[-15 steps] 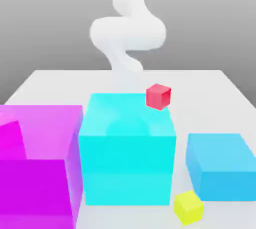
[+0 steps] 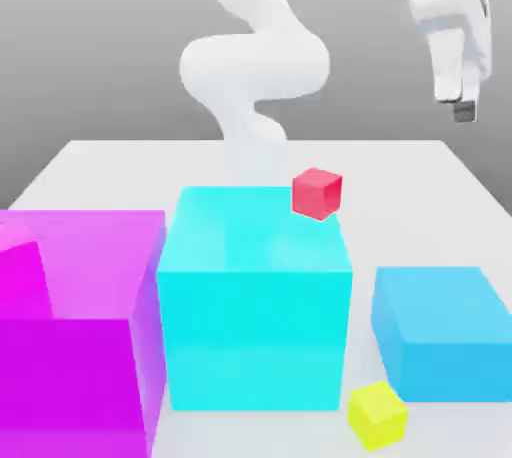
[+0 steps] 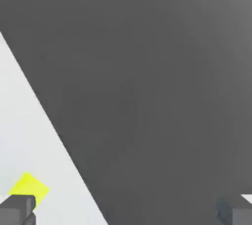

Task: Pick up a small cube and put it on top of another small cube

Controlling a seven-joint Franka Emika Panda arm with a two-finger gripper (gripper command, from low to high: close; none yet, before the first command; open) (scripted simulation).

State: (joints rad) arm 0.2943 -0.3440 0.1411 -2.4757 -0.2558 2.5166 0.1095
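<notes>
The gripper (image 2: 461, 106) hangs high, jaws wide and empty; the yellow cube (image 2: 377, 414) looks light, rigid, best pinched across flat sides.

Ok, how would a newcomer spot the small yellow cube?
Find the big cyan cube in the middle. At its near corner on the exterior view's right, beside the sky-blue block, sits the yellow cube. It is the only yellow thing, far smaller than both.

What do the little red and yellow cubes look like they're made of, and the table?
Red cube and yellow cube: flat uniform colour, matte, no grain or gloss, like painted plastic or foam, though a render leaves that open. Table: plain pale grey, smooth and matte, no visible texture.
</notes>
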